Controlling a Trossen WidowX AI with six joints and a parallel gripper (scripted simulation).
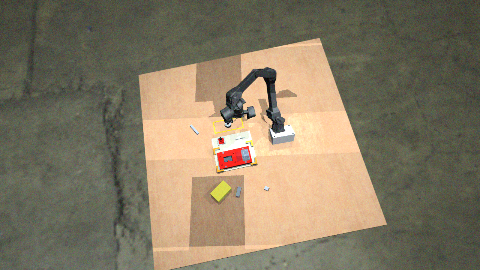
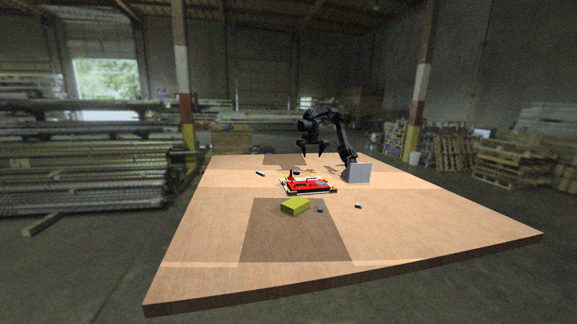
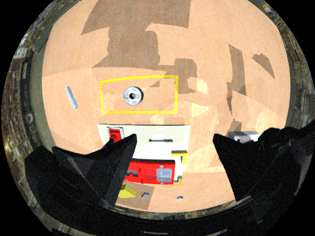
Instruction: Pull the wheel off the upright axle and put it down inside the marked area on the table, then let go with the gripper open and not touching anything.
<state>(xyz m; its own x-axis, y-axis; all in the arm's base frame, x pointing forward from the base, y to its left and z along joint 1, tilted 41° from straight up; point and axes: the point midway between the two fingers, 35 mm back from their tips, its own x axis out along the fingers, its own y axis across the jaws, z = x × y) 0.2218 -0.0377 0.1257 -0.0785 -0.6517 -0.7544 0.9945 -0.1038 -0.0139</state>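
Lying flat inside the yellow marked area [image 3: 139, 94], left of its middle, the wheel [image 3: 132, 96] is sitting ahead of and well apart from the gripper [image 3: 174, 153], whose fingers are standing wide and empty above the white board [image 3: 164, 136].

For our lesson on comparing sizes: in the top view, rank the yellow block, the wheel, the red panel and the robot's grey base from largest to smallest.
1. Red panel
2. Grey base and yellow block: look alike, unranked
3. Wheel
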